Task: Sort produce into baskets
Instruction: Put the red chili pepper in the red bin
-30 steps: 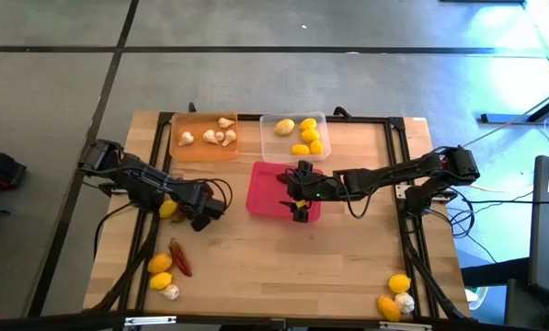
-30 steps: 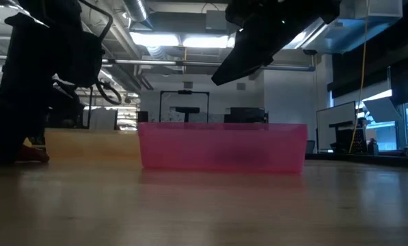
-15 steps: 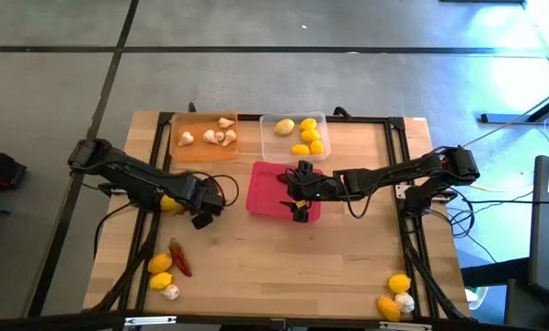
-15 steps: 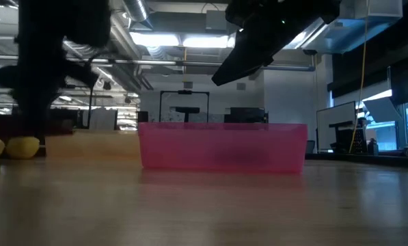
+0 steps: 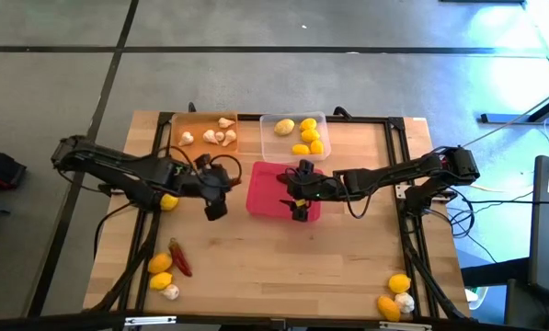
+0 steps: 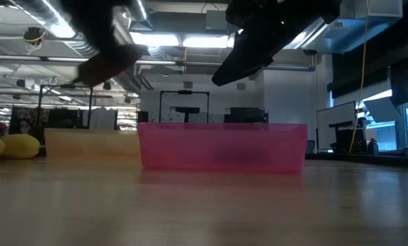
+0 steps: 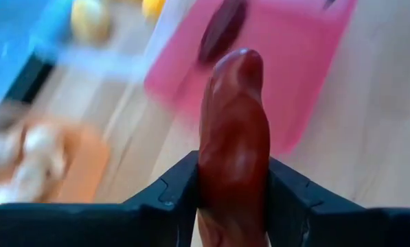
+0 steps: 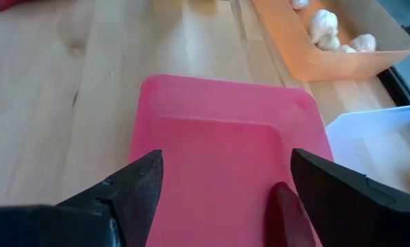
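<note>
My left gripper (image 5: 214,199) hangs above the wood just left of the pink-red basket (image 5: 265,190), shut on a dark red chili pepper (image 7: 233,130). My right gripper (image 5: 298,195) hovers open over that basket, where another chili (image 8: 287,213) lies on the floor. The orange basket (image 5: 203,138) holds garlic bulbs. The clear basket (image 5: 295,135) holds lemons. A lemon (image 5: 168,202) rests on the table under the left arm. In the low view the left gripper (image 6: 108,60) is a dark blur at the upper left. My left gripper pinches the chili between its two fingers, one on each long side (image 7: 233,192). The chili runs lengthwise between the fingers, and its rounded end (image 7: 240,65) sticks out ahead of them. It is lifted clear of the table. The gripper slants down toward the pink-red basket.
One chili (image 5: 179,257), two lemons (image 5: 160,267) and a garlic bulb (image 5: 170,291) lie near the front left corner. A lemon (image 5: 399,283), an orange piece (image 5: 387,307) and a garlic bulb (image 5: 405,301) lie at the front right. Bare wood spans the table's front middle.
My left gripper has risen from the table with the chili, tipped from pointing steeply down to a slant, and moved toward the pink-red basket. The chili is lifted clear. The lemon beside it stays on the table.
</note>
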